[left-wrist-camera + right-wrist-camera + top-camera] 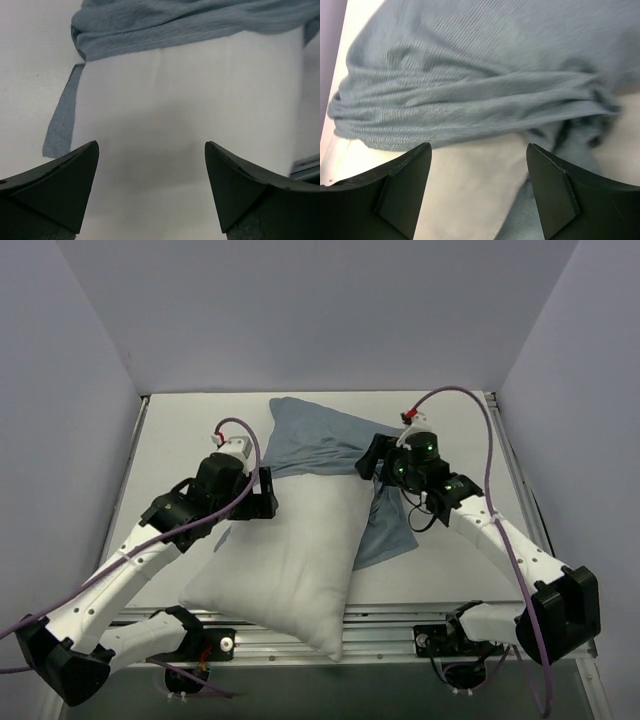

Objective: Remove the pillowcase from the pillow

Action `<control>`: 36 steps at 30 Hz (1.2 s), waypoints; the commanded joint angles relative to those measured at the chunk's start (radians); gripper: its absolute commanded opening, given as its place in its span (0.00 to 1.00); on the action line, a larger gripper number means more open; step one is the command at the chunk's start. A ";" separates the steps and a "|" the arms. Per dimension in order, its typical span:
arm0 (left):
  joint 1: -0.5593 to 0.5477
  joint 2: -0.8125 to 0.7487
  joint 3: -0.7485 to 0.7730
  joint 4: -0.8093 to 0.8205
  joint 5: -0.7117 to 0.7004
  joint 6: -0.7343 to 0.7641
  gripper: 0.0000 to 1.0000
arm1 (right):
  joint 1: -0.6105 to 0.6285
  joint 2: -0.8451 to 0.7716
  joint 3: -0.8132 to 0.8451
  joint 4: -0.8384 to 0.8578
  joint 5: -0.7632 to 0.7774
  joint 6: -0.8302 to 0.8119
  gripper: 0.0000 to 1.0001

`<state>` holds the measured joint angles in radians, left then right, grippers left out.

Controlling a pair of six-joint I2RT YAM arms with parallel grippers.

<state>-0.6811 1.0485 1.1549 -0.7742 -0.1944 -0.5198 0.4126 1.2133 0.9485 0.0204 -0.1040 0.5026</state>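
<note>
Folds of pillowcase [470, 100] bunch beyond the right gripper's [478, 146] spread fingers. The left gripper's [151, 143] fingers gape, pillow [190, 100] between them.

Pillow [290, 560] spans table [180, 430] centre; bunched pillowcase [320, 440] blocks its far end. Bare table far-left, far-right and near-right of pillow.

pillowcase [322, 443] bunched over the pillow's [290, 560] far end
</note>
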 commanded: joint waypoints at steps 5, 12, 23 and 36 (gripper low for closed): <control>0.092 0.061 -0.257 0.197 0.194 -0.117 0.99 | 0.167 0.274 0.062 0.104 -0.082 0.027 0.73; -0.009 -0.025 -0.446 0.484 0.355 -0.299 0.93 | 0.253 0.630 0.384 0.095 -0.151 -0.062 0.73; -0.152 -0.054 -0.321 0.395 0.083 -0.214 0.97 | 0.259 0.589 0.529 -0.056 0.030 -0.263 0.76; -0.092 -0.254 -0.251 0.103 -0.124 -0.163 0.96 | 0.342 0.161 0.288 -0.155 0.231 -0.352 0.88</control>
<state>-0.7773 0.8204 0.8612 -0.5610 -0.2062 -0.7151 0.6930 1.4384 1.2804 -0.0906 0.0723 0.2108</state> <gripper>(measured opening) 0.967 0.866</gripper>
